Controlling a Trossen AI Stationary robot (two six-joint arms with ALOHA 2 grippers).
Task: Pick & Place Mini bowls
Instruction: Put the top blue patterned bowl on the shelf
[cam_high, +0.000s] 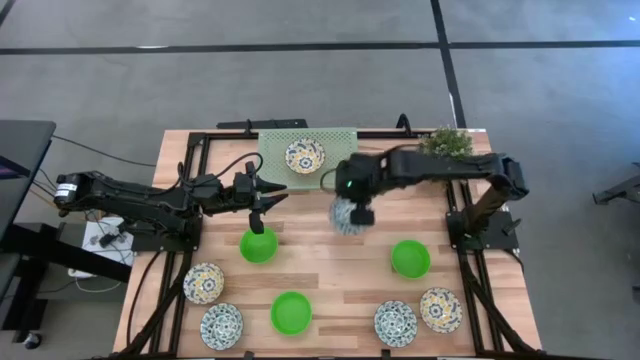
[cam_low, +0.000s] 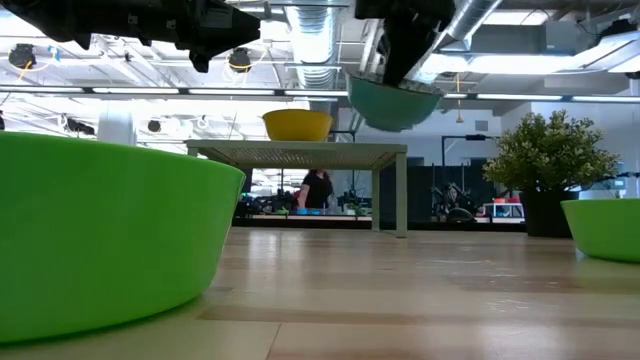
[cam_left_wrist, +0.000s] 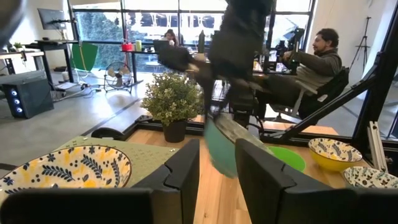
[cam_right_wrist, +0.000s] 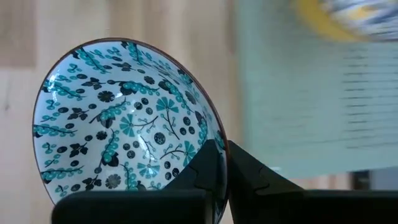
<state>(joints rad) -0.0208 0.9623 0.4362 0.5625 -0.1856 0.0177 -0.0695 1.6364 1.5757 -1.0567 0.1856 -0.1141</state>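
Right jaws clamped on a blue-patterned mini bowl, lifted over mid-tabletop.

My right gripper (cam_high: 357, 215) pinches the rim of the blue floral bowl (cam_right_wrist: 124, 124); its underside is partly hidden by my arm in the high view. My left gripper (cam_high: 262, 205) hovers released above a green bowl (cam_high: 259, 245). The mesh rack (cam_high: 340, 150), far centre, holds one yellow-blue bowl (cam_high: 304, 156). Potted plant (cam_high: 446, 142) stands far right. The other bowls lie along the near tabletop (cam_high: 340, 270); a near green bowl (cam_low: 100, 235) blocks much of the low view.

Overhead looks straight down; low camera sits at tabletop level (both share the rack (cam_high: 308, 150))
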